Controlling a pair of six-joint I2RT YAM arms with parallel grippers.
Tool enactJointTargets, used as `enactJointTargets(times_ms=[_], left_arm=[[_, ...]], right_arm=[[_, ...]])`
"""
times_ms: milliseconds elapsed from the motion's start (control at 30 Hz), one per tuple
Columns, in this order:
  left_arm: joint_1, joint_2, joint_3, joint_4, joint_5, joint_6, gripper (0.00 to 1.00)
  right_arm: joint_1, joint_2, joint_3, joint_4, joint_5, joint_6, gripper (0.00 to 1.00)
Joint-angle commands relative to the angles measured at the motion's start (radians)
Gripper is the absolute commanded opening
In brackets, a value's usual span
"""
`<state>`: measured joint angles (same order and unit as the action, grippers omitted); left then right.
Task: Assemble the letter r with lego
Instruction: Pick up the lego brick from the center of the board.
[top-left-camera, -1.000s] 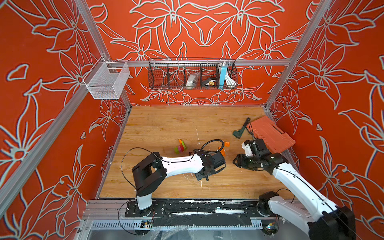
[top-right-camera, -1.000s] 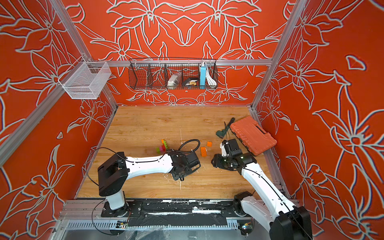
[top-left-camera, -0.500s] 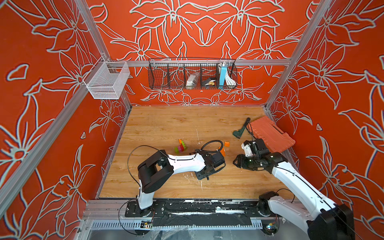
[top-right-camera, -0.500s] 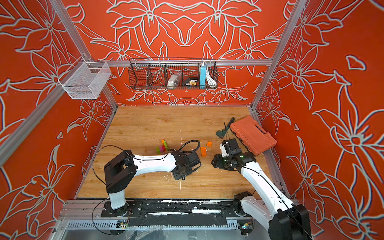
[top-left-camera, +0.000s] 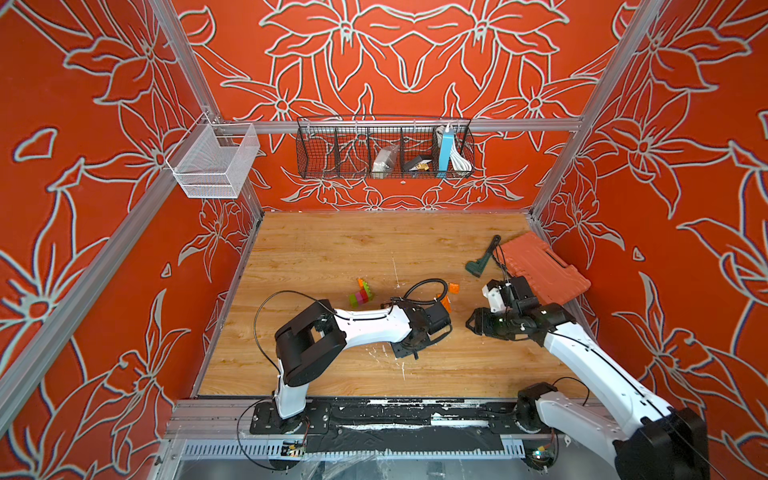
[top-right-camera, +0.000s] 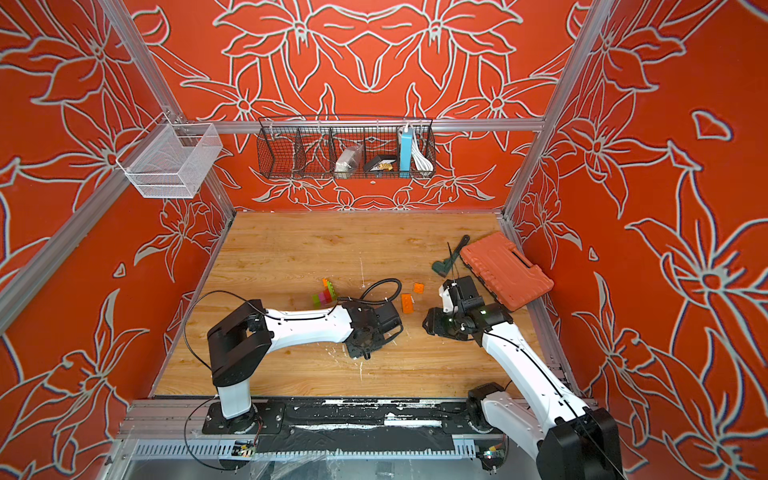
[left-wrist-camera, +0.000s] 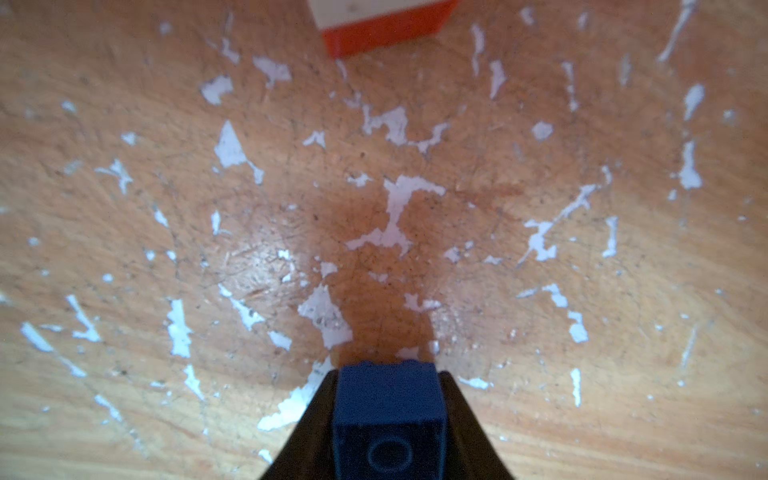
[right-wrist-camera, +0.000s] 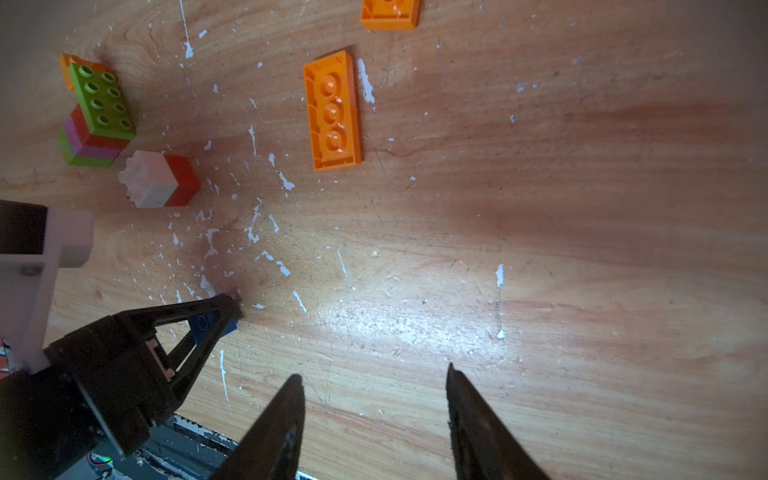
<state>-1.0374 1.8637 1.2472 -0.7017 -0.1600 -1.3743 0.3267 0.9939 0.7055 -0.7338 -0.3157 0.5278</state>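
Note:
My left gripper (left-wrist-camera: 388, 374) is shut on a small blue brick (left-wrist-camera: 388, 399), its tip down at the wooden floor; the right wrist view shows the same grip (right-wrist-camera: 230, 309). In both top views it sits under the left wrist (top-left-camera: 409, 353). My right gripper (right-wrist-camera: 372, 374) hovers open and empty to its right (top-right-camera: 428, 326). A stack of lime, pink, red and orange bricks (right-wrist-camera: 97, 112) stands further back (top-left-camera: 360, 295). A white-and-red brick pair (right-wrist-camera: 160, 178) lies near it. An orange plate (right-wrist-camera: 332, 110) and a small orange piece (right-wrist-camera: 388, 14) lie studs down.
A big orange-red ribbed case (top-left-camera: 540, 268) lies at the right wall, with a dark green tool (top-left-camera: 482, 257) beside it. A black wire basket (top-left-camera: 384, 149) and a white mesh basket (top-left-camera: 214, 162) hang on the walls. White paint flecks (left-wrist-camera: 395, 220) dot the floor.
The left gripper's jaws have closed on the blue brick, and the left arm's elbow has swung right. The right arm has stayed put.

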Motion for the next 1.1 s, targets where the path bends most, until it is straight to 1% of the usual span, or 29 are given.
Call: enactJointTargets(times_ms=[0, 33, 100, 133, 200, 233, 267, 300, 500, 567, 600, 667, 767, 800, 933, 967, 1000, 1067], left_arm=[[0.012, -0.119, 0.010, -0.022, -0.067, 0.103, 0.28], [0.015, -0.160, -0.008, 0.020, -0.062, 0.152, 0.25], [0.025, -0.243, -0.051, 0.104, -0.050, 0.238, 0.24], [0.029, -0.289, -0.070, 0.141, -0.052, 0.291, 0.21], [0.037, -0.368, -0.102, 0.216, -0.035, 0.415, 0.11], [0.042, -0.410, -0.114, 0.244, -0.026, 0.473, 0.08], [0.046, -0.446, -0.128, 0.269, -0.017, 0.524, 0.03], [0.056, -0.486, -0.146, 0.294, -0.006, 0.568, 0.00], [0.170, -0.684, -0.252, 0.422, 0.107, 0.770, 0.00], [0.181, -0.733, -0.294, 0.494, 0.174, 0.887, 0.00], [0.181, -0.758, -0.312, 0.523, 0.225, 0.947, 0.00], [0.181, -0.805, -0.349, 0.570, 0.304, 1.030, 0.00], [0.181, -0.865, -0.395, 0.589, 0.336, 1.121, 0.00], [0.181, -0.912, -0.409, 0.594, 0.347, 1.163, 0.00], [0.183, -1.000, -0.457, 0.624, 0.329, 1.264, 0.00], [0.184, -1.017, -0.467, 0.634, 0.331, 1.288, 0.00], [0.188, -1.034, -0.475, 0.643, 0.338, 1.314, 0.00], [0.199, -1.059, -0.477, 0.646, 0.345, 1.356, 0.00]], right_arm=[[-0.006, -0.008, 0.054, -0.027, -0.010, -0.019, 0.57], [-0.006, -0.010, 0.066, -0.029, -0.012, -0.019, 0.57], [-0.007, -0.015, 0.095, -0.040, -0.009, -0.020, 0.60], [-0.008, -0.021, 0.112, -0.046, -0.004, -0.022, 0.62], [-0.008, -0.033, 0.150, -0.052, -0.003, -0.029, 0.66], [-0.008, -0.038, 0.172, -0.055, -0.001, -0.031, 0.69], [-0.008, -0.045, 0.191, -0.055, 0.002, -0.030, 0.71], [-0.008, -0.049, 0.209, -0.055, 0.004, -0.029, 0.72], [-0.008, -0.051, 0.292, -0.015, 0.003, -0.003, 0.73], [-0.008, -0.050, 0.317, 0.000, -0.004, 0.014, 0.73], [-0.008, -0.053, 0.328, 0.011, -0.011, 0.024, 0.73], [-0.008, -0.057, 0.349, 0.030, -0.024, 0.039, 0.73], [-0.008, -0.063, 0.378, 0.054, -0.042, 0.024, 0.73], [-0.008, -0.061, 0.388, 0.054, -0.041, 0.015, 0.73], [-0.008, -0.054, 0.406, 0.048, -0.016, -0.001, 0.72], [-0.008, -0.055, 0.408, 0.049, -0.017, -0.006, 0.73], [-0.008, -0.057, 0.410, 0.047, -0.016, -0.009, 0.77], [-0.008, -0.064, 0.420, 0.041, -0.048, -0.031, 0.91]])
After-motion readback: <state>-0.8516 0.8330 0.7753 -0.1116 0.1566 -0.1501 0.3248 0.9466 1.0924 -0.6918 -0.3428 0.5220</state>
